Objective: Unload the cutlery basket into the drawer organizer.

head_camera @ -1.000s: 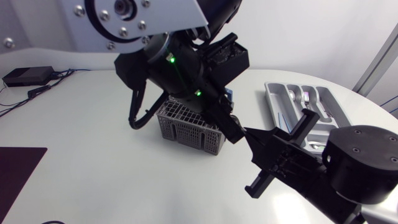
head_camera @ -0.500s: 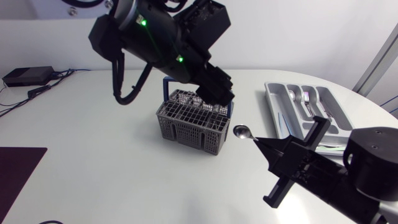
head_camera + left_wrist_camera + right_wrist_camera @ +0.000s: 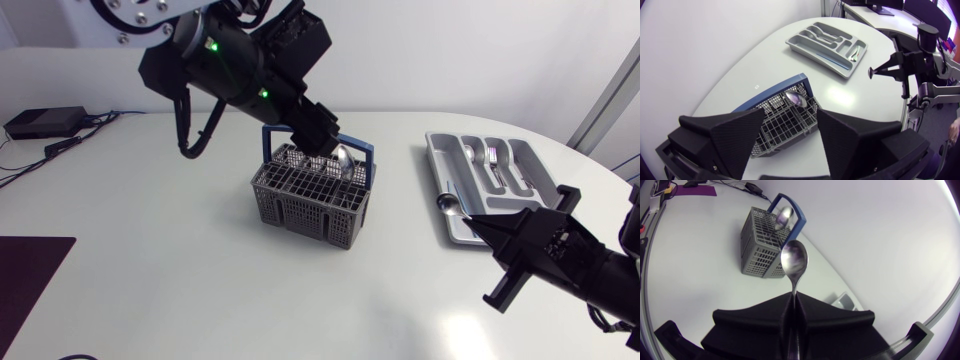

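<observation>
At the far left of the table (image 3: 150,250) lie a dark mat (image 3: 30,265) and, further back, a black box (image 3: 45,122) with cables running from it. No print on either can be made out.

The left arm (image 3: 230,70) comes in from above and reaches down to the basket (image 3: 300,212). The left hand (image 3: 320,135) hangs just over the basket's far rim, by the blue handle (image 3: 365,152). In the left wrist view its fingers (image 3: 735,130) are spread wide with nothing between them, and the grey grid of the basket lies below them. One spoon (image 3: 343,158) stands in the basket, bowl up, leaning against the handle. On the table just beyond the basket the wrist view shows a small mark (image 3: 756,86) – too small to read.

Right of the basket and well apart from it lies the grey organizer (image 3: 433,152), with cutlery (image 3: 490,155) already in its far compartments.

The right hand (image 3: 490,230) comes in from the lower right – its fingers are pressed together on the handle of a second spoon (image 3: 444,203). That spoon points bowl first away from the hand. In the head view its bowl sits over the organizer's near left edge, and whether it touches the organizer cannot be told.
</observation>
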Action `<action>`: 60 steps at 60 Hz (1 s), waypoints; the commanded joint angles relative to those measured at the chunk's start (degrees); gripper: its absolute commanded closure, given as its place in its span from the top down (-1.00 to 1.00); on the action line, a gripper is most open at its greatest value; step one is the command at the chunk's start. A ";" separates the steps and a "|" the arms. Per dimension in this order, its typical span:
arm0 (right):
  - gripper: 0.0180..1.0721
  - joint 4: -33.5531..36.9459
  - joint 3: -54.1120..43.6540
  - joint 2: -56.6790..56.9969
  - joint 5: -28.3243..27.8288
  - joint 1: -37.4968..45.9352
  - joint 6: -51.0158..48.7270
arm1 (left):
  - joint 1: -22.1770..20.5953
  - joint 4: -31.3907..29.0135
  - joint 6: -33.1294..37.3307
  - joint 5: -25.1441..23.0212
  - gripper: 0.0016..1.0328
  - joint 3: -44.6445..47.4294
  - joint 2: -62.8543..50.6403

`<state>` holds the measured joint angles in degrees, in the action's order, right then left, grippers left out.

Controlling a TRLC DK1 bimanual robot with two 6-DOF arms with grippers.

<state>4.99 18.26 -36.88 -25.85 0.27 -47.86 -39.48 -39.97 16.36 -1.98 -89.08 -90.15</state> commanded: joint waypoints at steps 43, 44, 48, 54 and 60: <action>-0.89 12.58 31.92 -58.30 -17.13 35.85 -42.06 | 2.31 0.41 2.89 -0.75 0.68 2.95 -1.43; -0.89 13.29 32.45 -58.83 -17.04 36.20 -43.02 | 2.39 0.41 2.80 -0.83 0.68 2.86 -1.52; -0.89 14.52 33.59 -60.50 -16.61 36.90 -46.80 | 2.48 0.41 2.54 -1.10 0.68 2.86 -1.78; -0.89 14.52 34.74 -62.96 -15.11 37.43 -50.85 | 2.48 0.33 2.45 -1.10 0.68 2.59 -2.22; -0.89 15.66 36.23 -65.42 -12.91 37.70 -55.68 | 2.48 0.33 2.36 -1.10 0.68 2.68 -2.40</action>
<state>19.16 52.99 -99.96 -39.53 37.39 -97.69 -37.54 -39.94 18.06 -2.63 -87.72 -91.35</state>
